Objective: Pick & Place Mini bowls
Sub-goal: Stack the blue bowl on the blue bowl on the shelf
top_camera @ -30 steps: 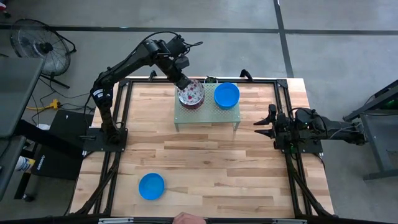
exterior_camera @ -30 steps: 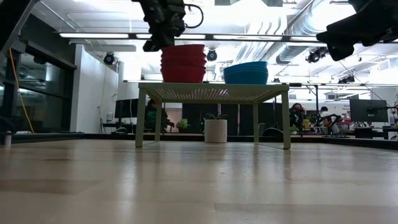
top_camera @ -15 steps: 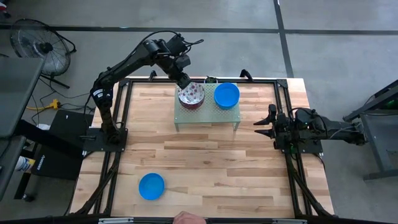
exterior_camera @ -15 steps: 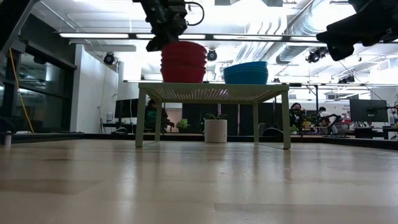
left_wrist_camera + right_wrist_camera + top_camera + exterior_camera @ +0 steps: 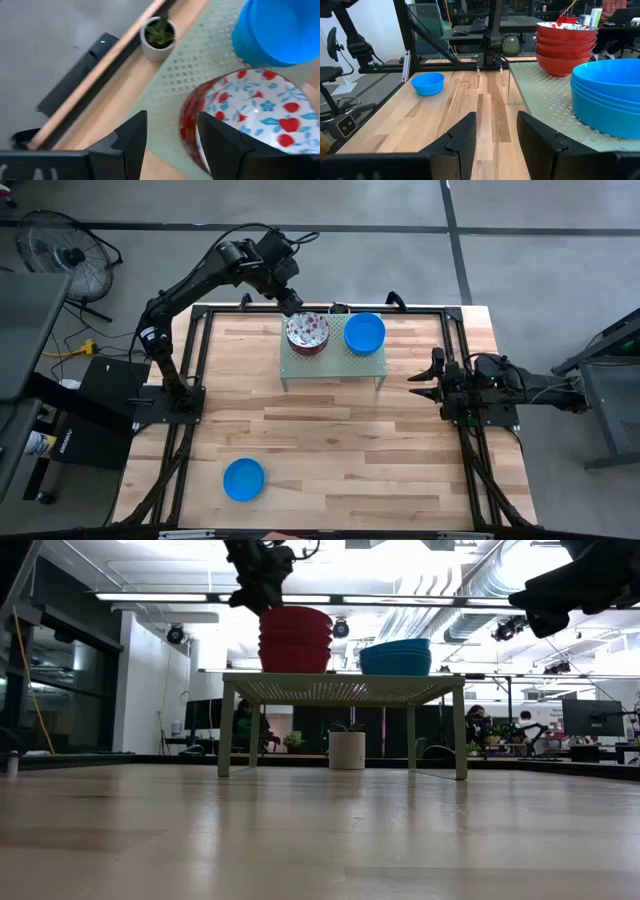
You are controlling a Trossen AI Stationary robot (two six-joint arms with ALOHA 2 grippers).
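Observation:
A stack of white, red-flowered mini bowls (image 5: 307, 333) with red outsides (image 5: 295, 640) stands by its bottom bowl on the green perforated stand (image 5: 333, 365), next to a stack of blue mini bowls (image 5: 364, 333). One blue mini bowl (image 5: 243, 479) sits alone on the table near its front left. My left gripper (image 5: 292, 304) (image 5: 172, 145) hangs open just above and beyond the far-left rim of the flowered stack (image 5: 250, 120), touching nothing. My right gripper (image 5: 425, 380) (image 5: 497, 132) waits open at the table's right edge.
A small potted plant (image 5: 159, 32) stands at the table's far edge behind the stand. The stand's legs (image 5: 226, 730) rest on the wooden tabletop (image 5: 330, 450), with bare wood in front of it. A black frame runs round the table.
My left gripper has opened and let go of the top flowered bowl's far-left rim. It has then risen and drawn back toward the table's far-left corner, tipping a little. The bowl stays on its stack.

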